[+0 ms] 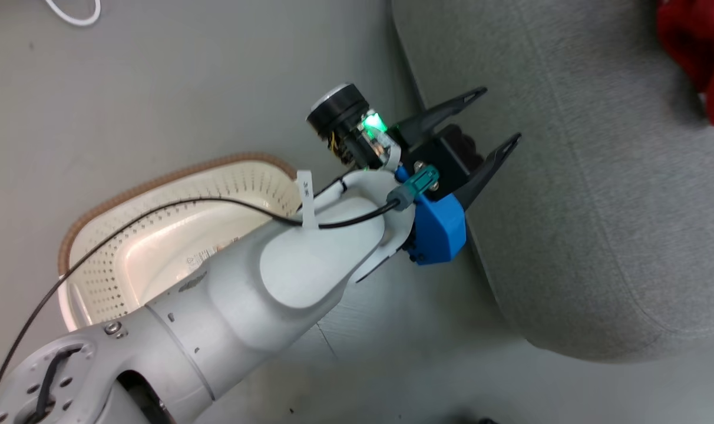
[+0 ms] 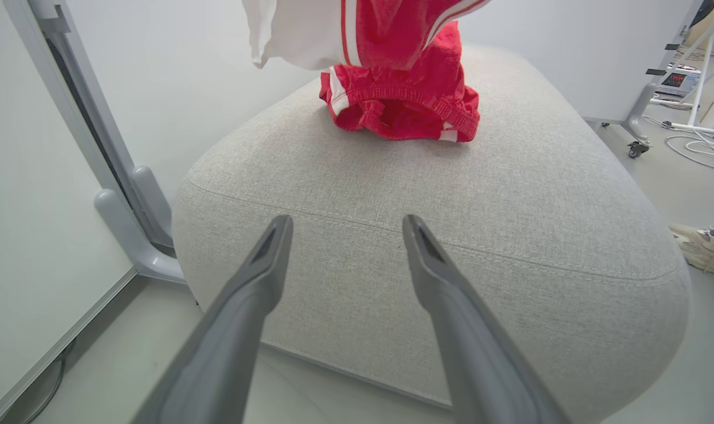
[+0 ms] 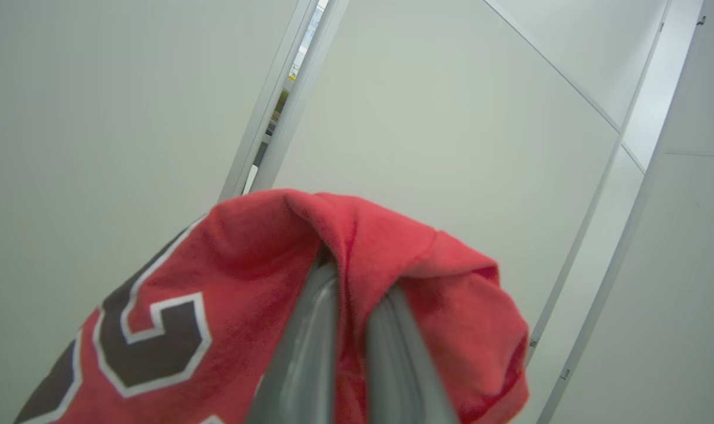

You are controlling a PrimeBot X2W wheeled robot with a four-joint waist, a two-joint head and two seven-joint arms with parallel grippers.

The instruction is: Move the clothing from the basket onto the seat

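Left gripper (image 1: pixel 501 113): fingers apart, holding nothing, beside the seat (image 2: pixel 451 194).
Right gripper (image 3: pixel 357 282): clamped on the red jersey (image 3: pixel 156 318).
Second red garment (image 2: pixel 401 103): lies on the seat, far side.
Basket (image 1: pixel 174 176): left of the seat.

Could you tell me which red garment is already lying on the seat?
The crumpled one with white side stripes; the numbered jersey hangs pinched in the right hand.

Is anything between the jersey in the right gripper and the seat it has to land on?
Only the other red garment, lying on the seat beneath the hanging jersey; bare fabric lies around it. The right gripper is shut on the jersey; the open left gripper sits at the seat's near edge, clear of both.
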